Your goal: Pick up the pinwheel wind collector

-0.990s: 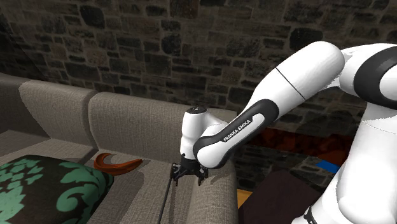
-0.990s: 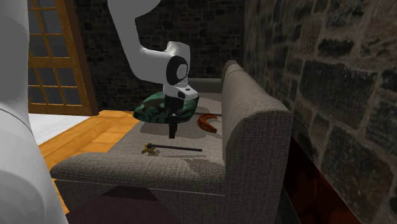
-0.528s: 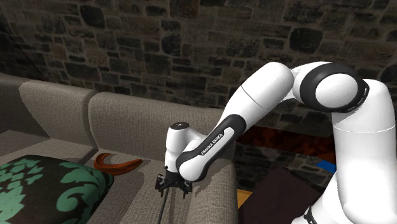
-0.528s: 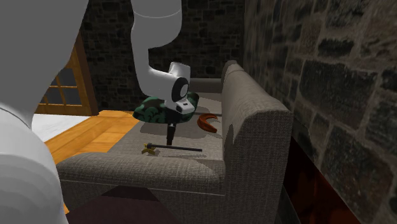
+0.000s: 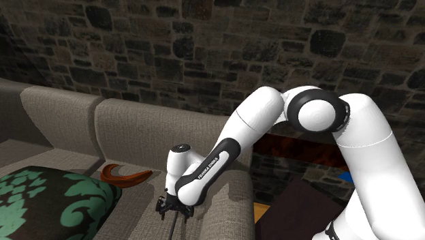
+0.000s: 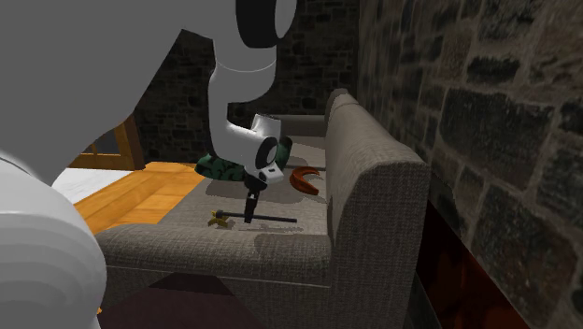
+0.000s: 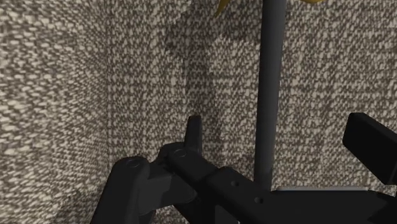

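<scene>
Pinwheel (image 7: pixel 268 76): you find it lying flat on the sofa (image 6: pixel 369 187) seat, a dark stick with a yellow head at one end. Tool (image 5: pixel 175 213): yours stands open, low over the seat, one finger on either side of the stick, neither touching it.

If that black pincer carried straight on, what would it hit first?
Probably the sofa seat: the open pincer straddles the pinwheel's dark stick, so its tips should touch fabric either side, though depth is unclear.
</scene>
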